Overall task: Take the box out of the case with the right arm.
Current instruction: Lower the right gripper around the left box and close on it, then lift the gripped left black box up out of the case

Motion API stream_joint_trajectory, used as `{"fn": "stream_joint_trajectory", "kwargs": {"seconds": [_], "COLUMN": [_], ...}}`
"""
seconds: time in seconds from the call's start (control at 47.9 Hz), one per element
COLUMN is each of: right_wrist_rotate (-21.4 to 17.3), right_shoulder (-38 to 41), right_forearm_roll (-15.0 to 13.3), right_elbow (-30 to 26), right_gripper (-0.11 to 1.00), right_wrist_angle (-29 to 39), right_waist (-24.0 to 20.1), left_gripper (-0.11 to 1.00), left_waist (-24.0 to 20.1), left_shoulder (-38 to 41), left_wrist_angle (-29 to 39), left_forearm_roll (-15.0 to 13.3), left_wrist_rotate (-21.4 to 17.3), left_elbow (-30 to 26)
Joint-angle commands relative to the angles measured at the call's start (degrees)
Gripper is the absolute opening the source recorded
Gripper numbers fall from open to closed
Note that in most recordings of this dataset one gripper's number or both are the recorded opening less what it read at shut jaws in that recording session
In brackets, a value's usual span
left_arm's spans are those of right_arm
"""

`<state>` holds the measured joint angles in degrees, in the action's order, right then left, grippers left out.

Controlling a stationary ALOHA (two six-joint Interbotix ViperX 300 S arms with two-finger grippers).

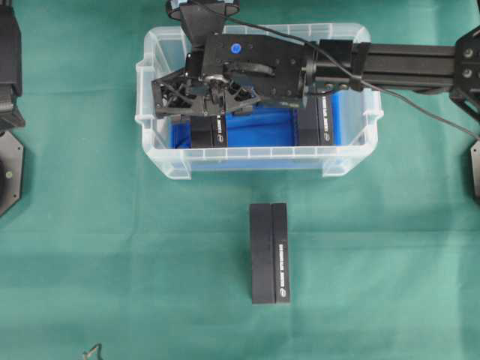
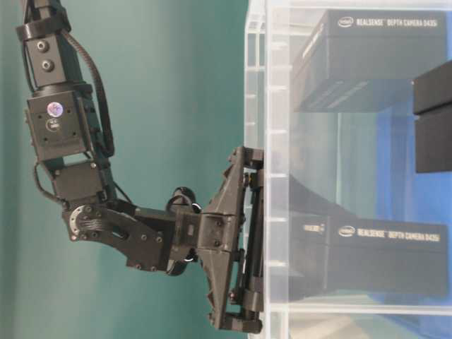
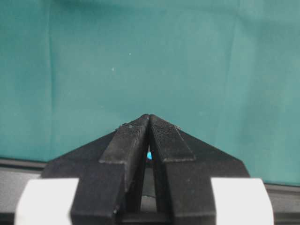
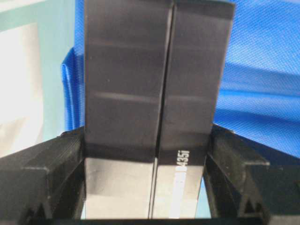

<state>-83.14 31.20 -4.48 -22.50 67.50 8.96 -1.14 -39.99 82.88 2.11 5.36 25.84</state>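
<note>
Box (image 4: pixel 154 98), a black rectangular carton printed in white, stands inside the case (image 1: pixel 161 161) at its left end as seen from overhead, on the blue lining (image 1: pixel 259 127), and lies between the two fingers of the right gripper (image 4: pixel 146 154). Seen from the right wrist, the fingers (image 4: pixel 56 164) flank the box's two long side faces with little or no gap; whether they already press on it cannot be told, so the jaws are best described as spread about the box. A seam down the box's middle suggests a lid and base, or a sleeve; a grip across the broad sides would probably hold both parts together. Judged from its crisp edges, the carton is stiff and likely light, though its smooth, faintly glossy skin may slip under a weak pinch. A second box (image 1: pixel 319 120) lies at the case's opposite end, and a third (image 1: pixel 270 253) rests on the green cloth (image 1: pixel 90 247) outside, well apart from the case. The right arm (image 1: pixel 405 64) stretches horizontally across the case's far rim, wrist turned downward so the gripper descends into the bin. Left gripper (image 3: pixel 149 136) is parked over bare cloth, its fingers pressed together.
</note>
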Motion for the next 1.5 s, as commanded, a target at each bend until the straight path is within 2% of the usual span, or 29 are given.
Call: {"fn": "stream_joint_trajectory", "kwargs": {"seconds": [0.0, 0.355, 0.73, 0.876, 1.064, 1.481], "right_wrist_rotate": [0.18, 0.18, 0.53, 0.7, 0.79, 1.05], "right_shoulder": [-3.34, -6.15, -7.47, -7.47, -7.47, -7.47], "right_forearm_roll": [-0.7, -2.2, -7.03, -8.17, -9.49, -9.58], "right_elbow": [-2.46, -8.0, -20.57, -23.99, -25.58, -25.66], "right_gripper": [0.69, 0.69, 0.68, 0.68, 0.67, 0.67], "right_wrist_angle": [1.32, 8.35, 19.51, 21.36, 21.71, 21.71], "right_waist": [0.09, 0.09, -0.88, -1.58, -2.11, -2.2], "left_gripper": [0.0, 0.0, 0.0, 0.0, 0.0, 0.0], "left_waist": [-0.18, -0.18, -0.18, -0.18, -0.09, -0.18], "left_shoulder": [0.0, -0.09, -0.26, -0.26, -0.18, -0.09], "left_wrist_angle": [-0.26, -0.26, -0.26, -0.26, -0.26, -0.26], "left_forearm_roll": [0.18, 0.18, 0.18, 0.18, 0.18, 0.18], "left_wrist_rotate": [-0.09, -0.09, -0.09, -0.09, -0.09, 0.0], "left_elbow": [-1.41, -1.41, -1.32, -1.32, -1.41, -1.49]}}
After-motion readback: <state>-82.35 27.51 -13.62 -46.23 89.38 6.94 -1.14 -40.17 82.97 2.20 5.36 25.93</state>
